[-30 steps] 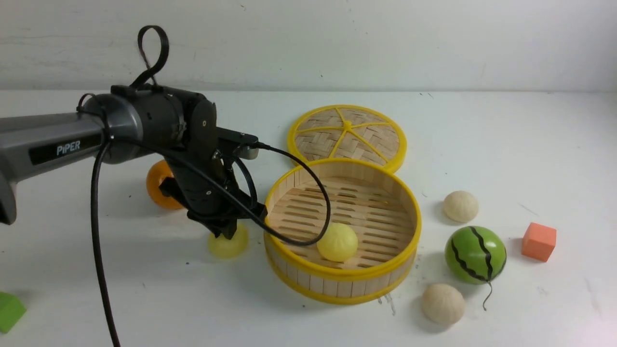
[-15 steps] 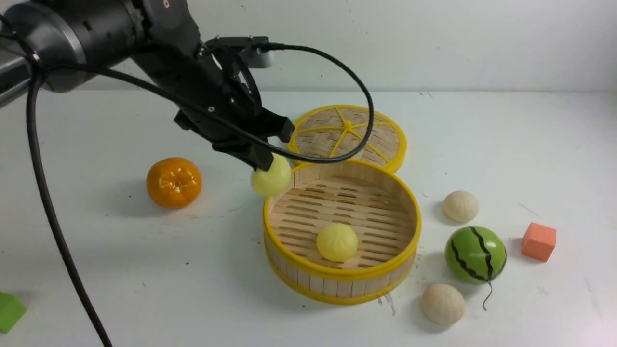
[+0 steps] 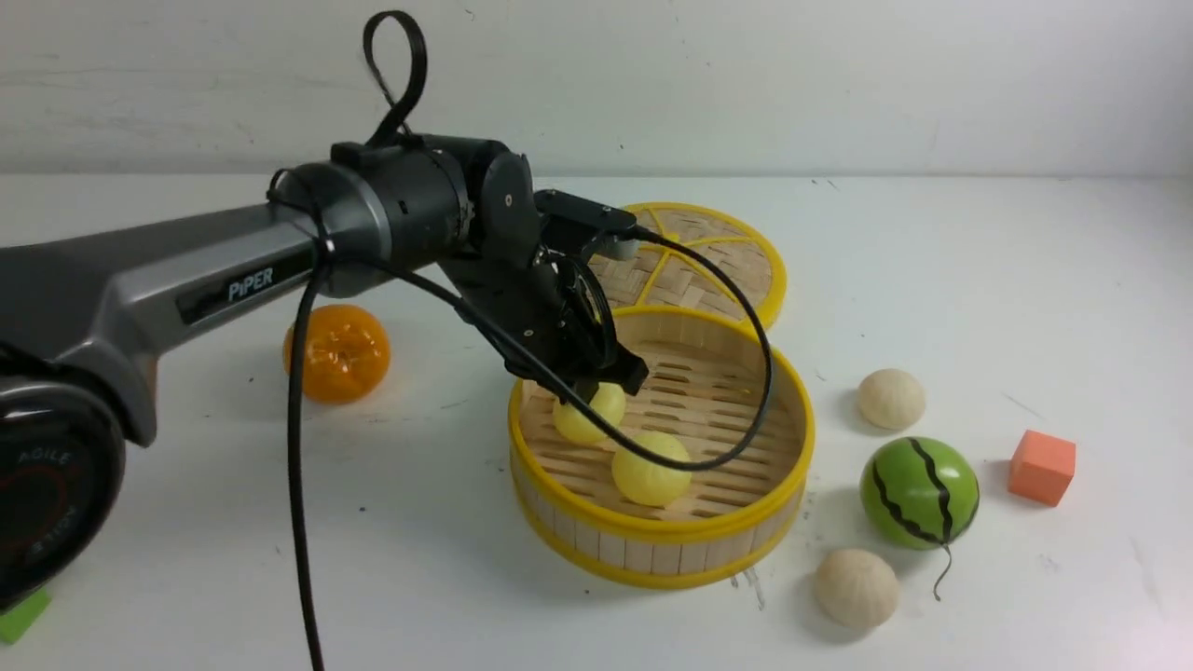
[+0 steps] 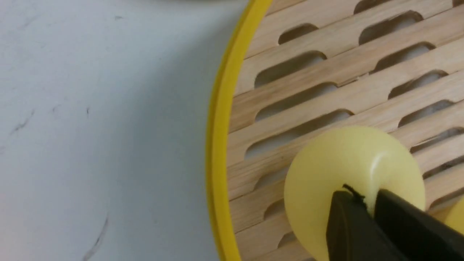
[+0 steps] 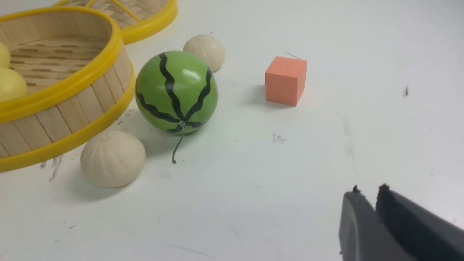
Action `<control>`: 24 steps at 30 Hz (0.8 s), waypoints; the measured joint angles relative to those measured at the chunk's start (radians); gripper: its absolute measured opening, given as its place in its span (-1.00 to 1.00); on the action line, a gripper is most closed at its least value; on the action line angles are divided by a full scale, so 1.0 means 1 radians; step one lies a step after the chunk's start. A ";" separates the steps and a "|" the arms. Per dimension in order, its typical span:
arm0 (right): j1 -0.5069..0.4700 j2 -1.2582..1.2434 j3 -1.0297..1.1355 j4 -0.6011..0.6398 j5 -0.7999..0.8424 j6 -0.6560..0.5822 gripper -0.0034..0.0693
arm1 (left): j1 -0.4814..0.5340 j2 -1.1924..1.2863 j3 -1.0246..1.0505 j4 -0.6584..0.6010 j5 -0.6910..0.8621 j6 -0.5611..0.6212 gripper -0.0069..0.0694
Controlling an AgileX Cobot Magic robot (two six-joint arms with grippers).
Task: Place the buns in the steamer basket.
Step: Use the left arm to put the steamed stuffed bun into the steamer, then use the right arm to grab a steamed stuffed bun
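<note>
We log second yellow bun (image 3: 589, 413) newly inside steamer basket (image 3: 652, 534), nine o'clock; two cream buns (image 3: 891, 399) outstanding. Left gripper (image 3: 604, 384) jaws: unclear; right gripper (image 5: 368, 191) jaws: near-closed, empty.

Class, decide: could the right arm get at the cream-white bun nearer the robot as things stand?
Probably yes: only bare table lies between the right end effector and that bun; watermelon ball and steamer basket stand close by, but its top is clear.

Basket (image 3: 671, 548), left half: a black arm (image 3: 401, 214) is reaching in over two yellow buns (image 3: 651, 471), blocking entry. Right half is lying open from above. Toward the table's (image 3: 1025, 280) right edge, a watermelon (image 3: 918, 492), white buns (image 3: 891, 399) and a cube (image 3: 1041, 467) are crowding the approach.
</note>
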 joint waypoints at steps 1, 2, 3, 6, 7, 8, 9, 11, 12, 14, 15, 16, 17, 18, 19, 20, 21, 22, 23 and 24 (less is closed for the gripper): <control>0.000 0.000 0.000 0.000 0.000 0.000 -0.69 | 0.000 -0.004 0.000 0.000 0.003 0.000 -0.44; 0.000 0.000 0.000 0.000 0.000 0.000 -0.68 | 0.000 -0.012 0.000 0.000 0.011 0.000 -0.32; 0.000 0.000 0.000 0.000 0.000 0.000 -0.68 | 0.000 -0.022 -0.004 0.000 0.027 0.000 -0.18; 0.000 0.000 0.000 0.000 0.000 0.000 -0.67 | 0.000 -0.074 -0.032 0.001 0.097 -0.016 0.17; 0.000 0.000 0.000 0.000 0.000 0.000 -0.67 | 0.000 -0.085 -0.035 0.003 0.101 -0.020 0.18; 0.000 0.000 0.000 0.000 0.000 0.000 -0.67 | 0.000 -0.111 -0.042 0.006 0.119 -0.048 0.22; 0.000 0.000 0.000 0.000 0.000 0.000 -0.67 | 0.000 -0.142 -0.049 0.008 0.139 -0.074 0.22; 0.000 0.000 0.000 0.000 0.000 0.000 -0.67 | 0.000 -0.275 -0.038 0.022 0.180 -0.143 0.00; 0.000 0.000 0.000 0.000 0.000 0.000 -0.67 | 0.000 -0.296 -0.031 0.022 0.182 -0.152 -0.06; 0.000 0.000 0.000 0.000 0.000 0.000 -0.67 | 0.000 -0.426 0.043 0.025 0.187 -0.168 -0.48; 0.000 0.000 0.000 0.000 0.000 0.000 -0.67 | 0.000 -0.487 0.107 0.027 0.181 -0.170 -0.71; 0.000 0.000 0.000 0.000 0.000 0.000 -0.67 | 0.000 -0.512 0.120 0.027 0.179 -0.170 -0.73; 0.000 0.000 0.000 0.000 0.000 0.000 -0.67 | 0.000 -0.612 0.244 0.027 0.149 -0.173 -0.85; 0.000 0.000 0.000 0.000 0.000 0.000 -0.67 | 0.000 -0.625 0.259 0.027 0.144 -0.173 -0.85; 0.000 0.000 0.000 0.000 0.000 0.000 -0.67 | 0.000 -0.715 0.369 0.021 0.100 -0.174 -0.85; 0.000 0.000 0.000 0.000 0.000 0.000 -0.66 | 0.000 -0.782 0.435 0.018 0.070 -0.176 -0.85; 0.000 0.000 0.000 0.000 0.000 0.000 -0.66 | 0.000 -0.850 0.535 0.010 0.020 -0.176 -0.85; 0.000 0.000 0.000 0.000 0.000 0.000 -0.65 | 0.000 -0.934 0.620 0.005 -0.026 -0.176 -0.85; 0.000 0.000 0.000 0.000 0.000 0.000 -0.65 | 0.000 -0.948 0.637 0.004 -0.035 -0.176 -0.85; 0.000 0.000 0.000 0.000 0.000 0.000 -0.64 | 0.000 -1.063 0.773 0.000 -0.114 -0.176 -0.85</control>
